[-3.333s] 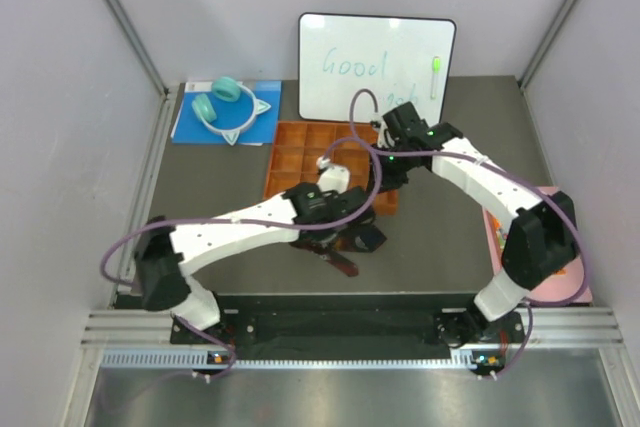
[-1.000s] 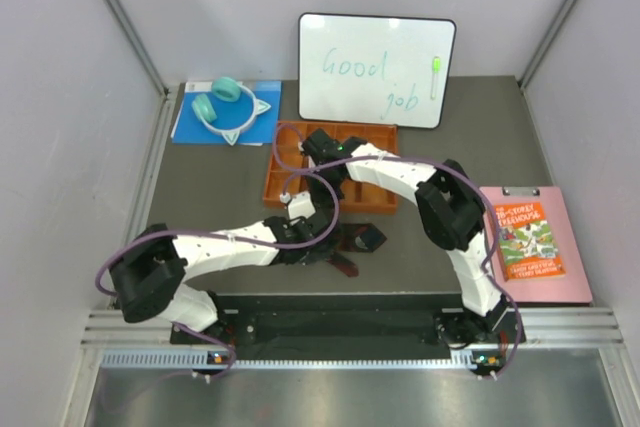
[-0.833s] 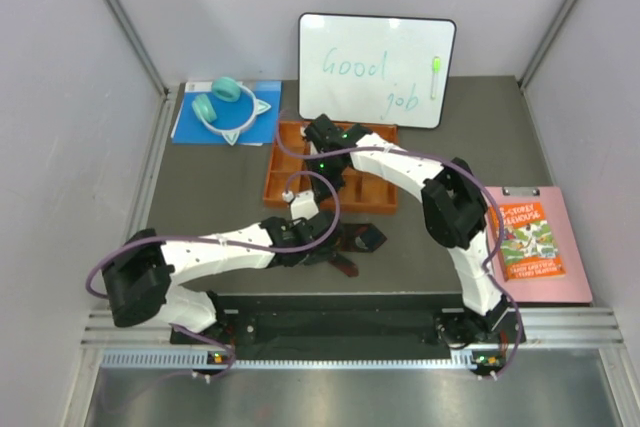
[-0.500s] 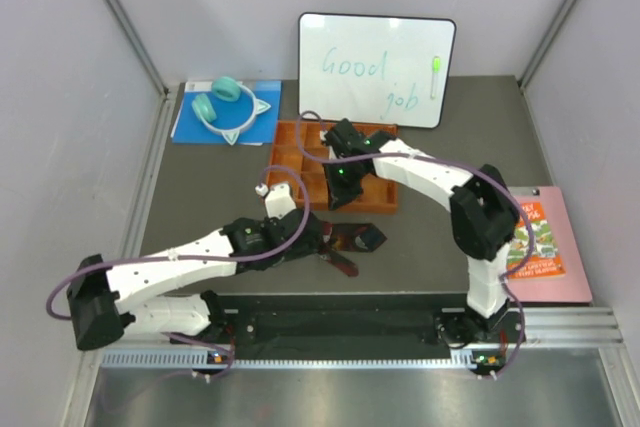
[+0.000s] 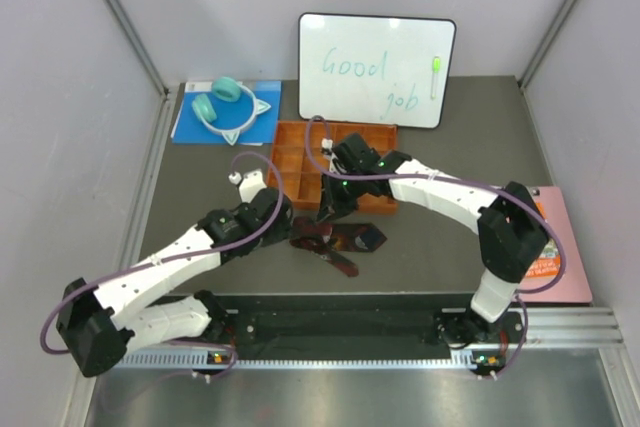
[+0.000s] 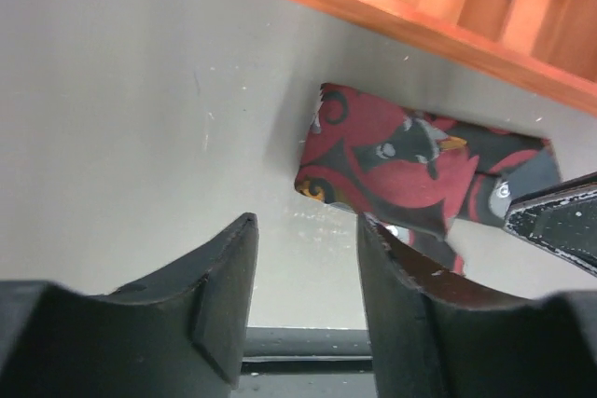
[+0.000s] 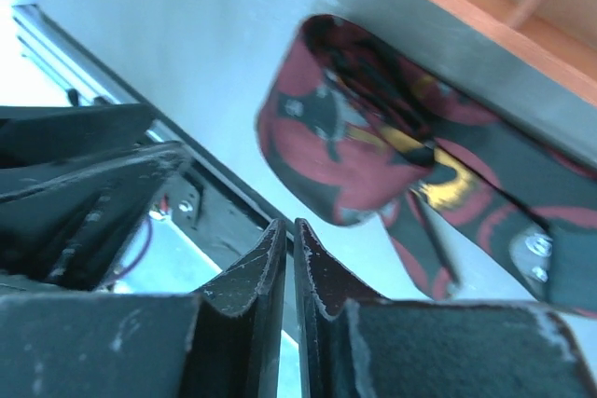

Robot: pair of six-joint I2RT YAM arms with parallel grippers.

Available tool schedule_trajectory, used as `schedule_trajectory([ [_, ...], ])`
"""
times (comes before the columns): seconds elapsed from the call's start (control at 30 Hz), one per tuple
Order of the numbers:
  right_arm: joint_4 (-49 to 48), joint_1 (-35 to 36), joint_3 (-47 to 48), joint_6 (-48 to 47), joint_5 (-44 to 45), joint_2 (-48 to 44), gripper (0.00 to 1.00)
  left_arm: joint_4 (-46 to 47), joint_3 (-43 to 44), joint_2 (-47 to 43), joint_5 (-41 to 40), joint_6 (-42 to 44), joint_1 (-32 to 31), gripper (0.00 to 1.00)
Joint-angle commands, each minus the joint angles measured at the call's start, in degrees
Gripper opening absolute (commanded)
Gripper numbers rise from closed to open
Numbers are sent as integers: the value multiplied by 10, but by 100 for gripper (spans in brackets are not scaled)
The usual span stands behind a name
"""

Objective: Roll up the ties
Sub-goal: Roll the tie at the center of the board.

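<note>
Left gripper [image 6: 303, 235] agape, empty, apparently lining up grab on folded tie [image 6: 410, 170] at 1 o'clock; right gripper [image 7: 287, 235] pinched closed, empty.

the tie [image 6: 401, 170] is dark red with black swirls and yellow flecks, the tray [image 6: 392, 20] orange.

The whiteboard [image 5: 376, 69] reads "Good job" in handwriting.

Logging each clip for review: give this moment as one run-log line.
tie: loose bundle on table, outside tray | left pincer: open, empty, short of tie | right pincer: shut, empty, by tie
</note>
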State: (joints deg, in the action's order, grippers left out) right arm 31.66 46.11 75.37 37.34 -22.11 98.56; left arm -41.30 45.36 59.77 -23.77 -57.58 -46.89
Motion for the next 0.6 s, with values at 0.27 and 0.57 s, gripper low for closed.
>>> schedule_trajectory([
  [0.27,-66,21,-7,6,-4,82,3,93,-48,-13,67,48,49,65],
  [0.57,-72,20,-54,-12,35,82,2,159,-81,-17,131,70,100,64],
])
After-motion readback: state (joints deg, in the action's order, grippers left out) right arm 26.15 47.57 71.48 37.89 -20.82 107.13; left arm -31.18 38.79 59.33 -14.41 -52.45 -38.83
